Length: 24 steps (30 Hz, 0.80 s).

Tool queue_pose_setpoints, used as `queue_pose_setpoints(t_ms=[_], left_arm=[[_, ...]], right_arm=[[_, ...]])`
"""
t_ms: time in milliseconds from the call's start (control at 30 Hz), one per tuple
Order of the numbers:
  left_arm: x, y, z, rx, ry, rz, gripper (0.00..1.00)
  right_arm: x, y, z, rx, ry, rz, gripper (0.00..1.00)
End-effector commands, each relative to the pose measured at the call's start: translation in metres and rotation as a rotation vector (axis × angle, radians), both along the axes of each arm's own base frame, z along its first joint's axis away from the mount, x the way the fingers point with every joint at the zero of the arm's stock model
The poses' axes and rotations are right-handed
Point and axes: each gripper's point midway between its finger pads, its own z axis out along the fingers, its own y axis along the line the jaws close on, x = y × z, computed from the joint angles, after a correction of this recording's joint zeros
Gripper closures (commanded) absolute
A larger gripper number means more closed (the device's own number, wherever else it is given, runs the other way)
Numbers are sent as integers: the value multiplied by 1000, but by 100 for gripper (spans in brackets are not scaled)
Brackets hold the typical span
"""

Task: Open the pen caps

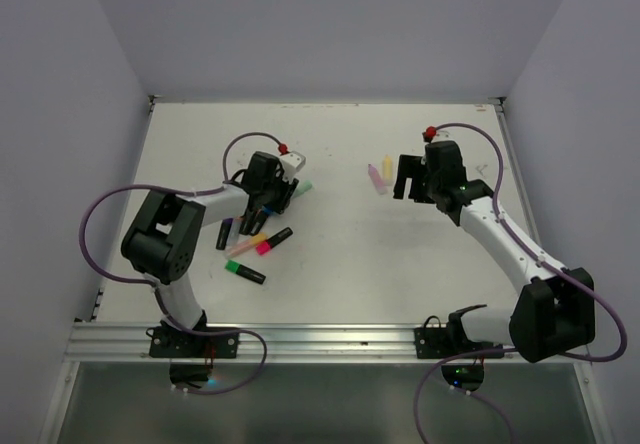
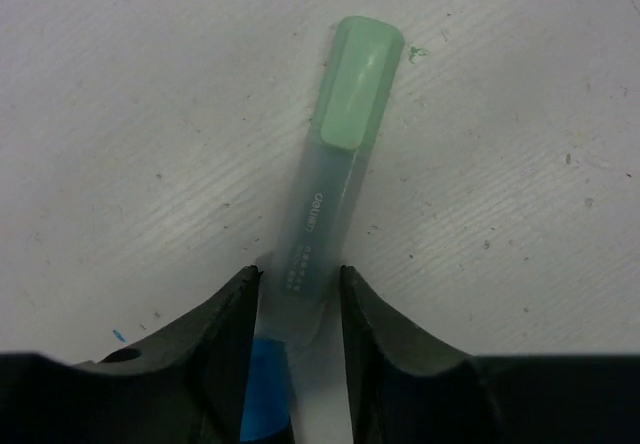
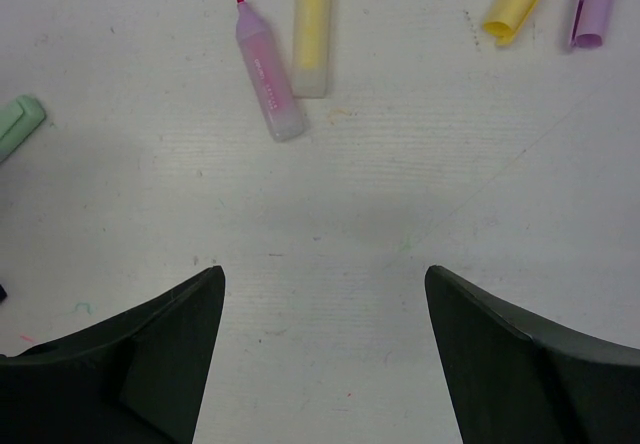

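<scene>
Top view: the left gripper (image 1: 280,196) sits over the mint pen (image 1: 303,187), with black-barrelled pens (image 1: 245,272) near its arm; the right gripper (image 1: 408,186) is well apart. Left wrist: narrow jaws flank the mint barrel, though a firm grip cannot be told; the green cap (image 2: 357,84) is on, and the print perhaps reads "deli". Right wrist: jaws wide and empty; beyond lie the purple pen (image 3: 268,74), yellow pen (image 3: 311,29), yellow cap (image 3: 515,2) and purple cap (image 3: 592,6).

Left arm (image 1: 222,202), right arm (image 1: 548,314): white links (image 1: 500,232), black joints (image 1: 160,240), purple cables (image 1: 84,229).
</scene>
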Motion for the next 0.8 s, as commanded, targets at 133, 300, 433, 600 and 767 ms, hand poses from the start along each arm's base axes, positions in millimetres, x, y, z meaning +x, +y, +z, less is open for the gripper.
queue_pose_setpoints(t_ms=[133, 300, 433, 600, 767], left_arm=[[-15, -12, -20, 45, 83, -68, 100], [-11, -34, 10, -78, 20, -106, 100], [-14, -64, 65, -277, -91, -164, 100], [-39, -103, 90, -437, -94, -208, 100], [-61, -136, 104, -522, -86, -265, 100]], right_arm=[[7, 7, 21, 32, -71, 6, 15], [9, 21, 10, 79, -26, 37, 15], [9, 58, 2, 250, 31, 127, 15], [16, 105, 1, 503, 37, 185, 16], [18, 128, 2, 588, 17, 214, 17]])
